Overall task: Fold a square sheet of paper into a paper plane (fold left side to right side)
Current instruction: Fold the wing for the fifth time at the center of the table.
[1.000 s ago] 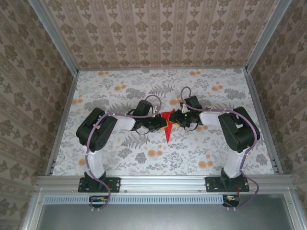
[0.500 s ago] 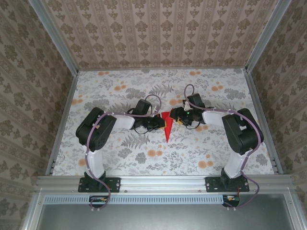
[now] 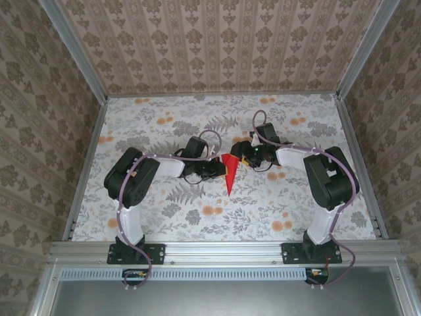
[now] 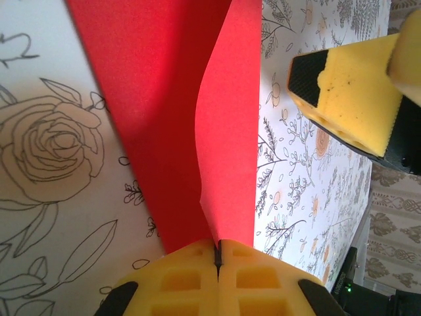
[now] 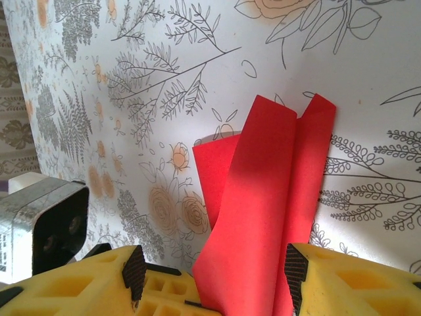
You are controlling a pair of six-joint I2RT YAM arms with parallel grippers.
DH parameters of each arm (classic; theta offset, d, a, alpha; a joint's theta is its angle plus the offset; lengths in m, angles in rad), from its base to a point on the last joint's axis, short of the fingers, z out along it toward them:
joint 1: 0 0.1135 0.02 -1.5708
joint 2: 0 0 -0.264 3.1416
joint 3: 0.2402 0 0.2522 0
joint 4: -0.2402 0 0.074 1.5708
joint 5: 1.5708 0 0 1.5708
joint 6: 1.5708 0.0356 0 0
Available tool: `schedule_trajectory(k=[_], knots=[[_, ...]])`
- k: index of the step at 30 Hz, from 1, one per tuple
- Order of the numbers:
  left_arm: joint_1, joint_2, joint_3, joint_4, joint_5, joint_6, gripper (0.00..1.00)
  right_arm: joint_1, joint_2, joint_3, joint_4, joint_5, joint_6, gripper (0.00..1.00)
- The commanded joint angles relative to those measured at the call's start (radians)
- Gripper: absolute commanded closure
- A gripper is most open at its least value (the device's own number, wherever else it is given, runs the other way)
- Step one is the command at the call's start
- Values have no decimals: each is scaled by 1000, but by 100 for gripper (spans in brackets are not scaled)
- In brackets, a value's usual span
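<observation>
At the near edge of the table an aluminium rail (image 3: 223, 250) carries both arm bases. The left arm (image 3: 131, 181) and the right arm (image 3: 329, 181) rise from it and bend inward over the flower-patterned tabletop (image 3: 197, 220).

Between them, about mid-table, lies the paper plane (image 3: 228, 176). It is a narrow red dart with its point toward the near edge and its wide end toward the far wall.

The left gripper (image 3: 217, 169) meets the plane from the left side, at its edge. In the left wrist view its two yellow pads (image 4: 184, 283) are pressed together, with a raised flap of the red paper pinched in the seam between them. That flap curves up off the rest of the plane, which lies flat on the tabletop beyond.

The right gripper (image 3: 243, 157) sits just beside the plane's wide end, on the right. In the right wrist view its yellow fingers (image 5: 342, 283) stand well apart and the red paper lies between them. The paper there shows two long folded layers with a crease running away from the camera, and neither finger can be seen pressing on it. One of these yellow fingers also appears in the left wrist view, over the tabletop just to the side of the paper and apart from it.

Beyond the grippers the tabletop runs on to the far wall (image 3: 223, 46), which is covered in brown damask wallpaper, as are the side walls (image 3: 39, 118).
</observation>
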Motion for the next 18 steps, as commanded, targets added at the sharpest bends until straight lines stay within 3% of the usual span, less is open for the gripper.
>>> schedule_trajectory(k=[1, 18], knots=[[13, 15, 15, -5, 0, 28, 97, 11, 30, 29, -35, -9, 14, 39], [16, 22, 21, -15, -3, 38, 97, 26, 89, 63, -60, -9, 3, 39]])
